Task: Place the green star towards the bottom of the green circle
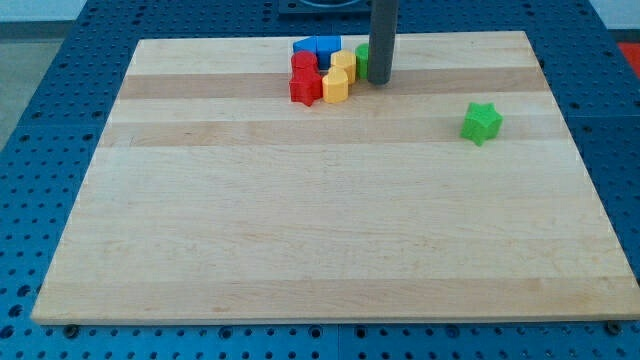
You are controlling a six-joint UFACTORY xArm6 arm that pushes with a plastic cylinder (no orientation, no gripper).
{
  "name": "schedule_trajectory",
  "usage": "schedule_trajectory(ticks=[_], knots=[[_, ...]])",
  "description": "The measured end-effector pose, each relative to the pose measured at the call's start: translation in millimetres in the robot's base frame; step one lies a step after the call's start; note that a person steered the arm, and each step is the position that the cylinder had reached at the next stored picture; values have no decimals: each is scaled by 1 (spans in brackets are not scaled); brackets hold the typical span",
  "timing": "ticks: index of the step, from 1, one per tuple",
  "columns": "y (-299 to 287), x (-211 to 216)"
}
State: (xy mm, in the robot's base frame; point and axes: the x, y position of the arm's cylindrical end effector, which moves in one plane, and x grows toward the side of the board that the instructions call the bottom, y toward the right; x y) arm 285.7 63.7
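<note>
Though clustered, green star (pixel 481 122) apart.

The green star (pixel 481 122) lies alone on the pale wooden counter (pixel 320 230), well to the right and toward the far side. It is a small, bright green block with stubby points, sitting flat, with nothing touching it.

The green circle (pixel 362 61) sits farther away and to the left of the star, near the far edge. Only a narrow sliver of its green side shows, so its round shape cannot be fully made out. It rests flat against the right end of a tight cluster. The two green blocks are well apart.
</note>
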Motion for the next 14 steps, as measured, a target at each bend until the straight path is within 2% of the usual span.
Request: schedule_trajectory(ticks=[1, 2, 4, 5, 6, 7, 9, 12, 14], knots=[[0, 2], [30, 12], [131, 46], [166, 65], [175, 98], [169, 113], [113, 113], [55, 86], [51, 75]])
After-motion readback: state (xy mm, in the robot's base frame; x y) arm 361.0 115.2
